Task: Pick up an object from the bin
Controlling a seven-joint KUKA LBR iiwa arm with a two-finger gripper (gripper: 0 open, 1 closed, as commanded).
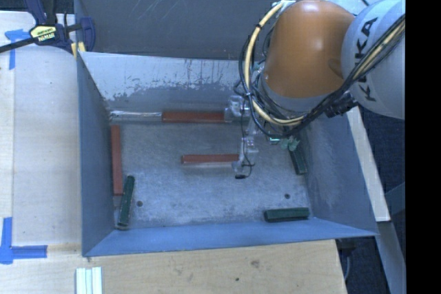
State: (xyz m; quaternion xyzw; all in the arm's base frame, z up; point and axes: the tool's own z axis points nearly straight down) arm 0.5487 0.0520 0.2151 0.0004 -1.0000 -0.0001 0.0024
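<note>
We saw the gripper [242,171] low over the middle of the bin [172,24], its tip at the right end of the centre red-brown stick [207,160]. That stick lay flat, running left-right, approx. mid-floor. Tip was touching or just beside that end; we couldn't tell which. Whether the gripper was apart, together or clamped on anything we also couldn't tell.

Count of red-brown sticks: 3.
- The centre one.
- The back red-brown stick [193,117], along the back edge of the floor, parallel to the centre one.
- The left red-brown stick [116,158], along the left edge, running front-back.

Count of dark green sticks: also 3.
- The front-left green stick [125,202], just beside the near end of the left red-brown one.
- The front-right green stick [286,215], at the foot of the front wall.
- The right green stick [298,160], at the right side, to the right of the gripper.

So 6 sticks in all, each lying singly, none stacked.
</note>
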